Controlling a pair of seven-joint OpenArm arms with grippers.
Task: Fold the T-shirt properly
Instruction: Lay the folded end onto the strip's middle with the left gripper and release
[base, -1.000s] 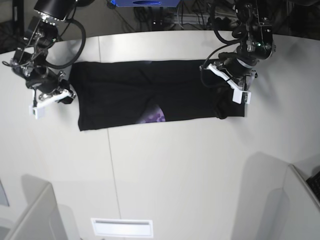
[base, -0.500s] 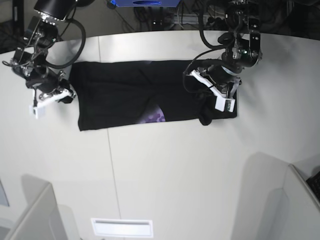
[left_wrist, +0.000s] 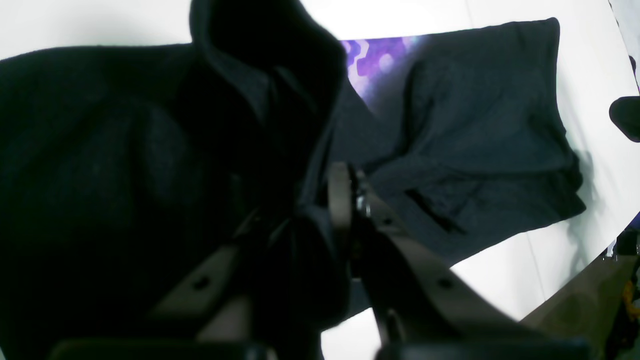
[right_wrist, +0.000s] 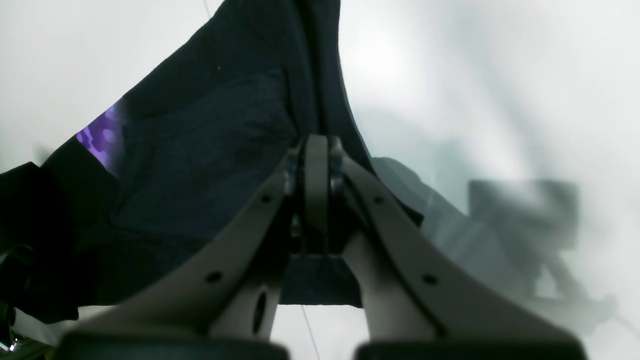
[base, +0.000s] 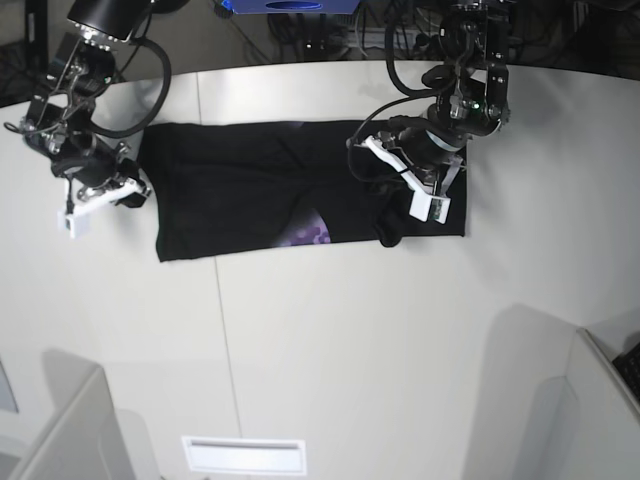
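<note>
A black T-shirt (base: 300, 190) lies on a white table (base: 350, 350) as a long band running left to right across the far half. It looks already narrowed lengthwise, with a small patch of purple print (base: 310, 235) peeking out at its near edge. What seems left is the crosswise folding, and that looks underway at the right end.

In the overhead view the left gripper (base: 415, 195), on the right of the picture, is raised above the shirt's right portion with a bunch of black cloth hanging from it, part of that end lifted over the flat band. The right gripper (base: 105, 190) sits at the shirt's left edge, raised above the table.

The left wrist camera shows what the overhead view cannot: the left gripper (left_wrist: 320, 220) is clamped on a thick gather of cloth, with the flat remainder of the shirt and the purple print beyond it.

The right wrist camera shows the right gripper (right_wrist: 315, 200) with its fingers pressed together, empty above the shirt's edge, the cloth stretching away toward the far side, bare table to the right
</note>
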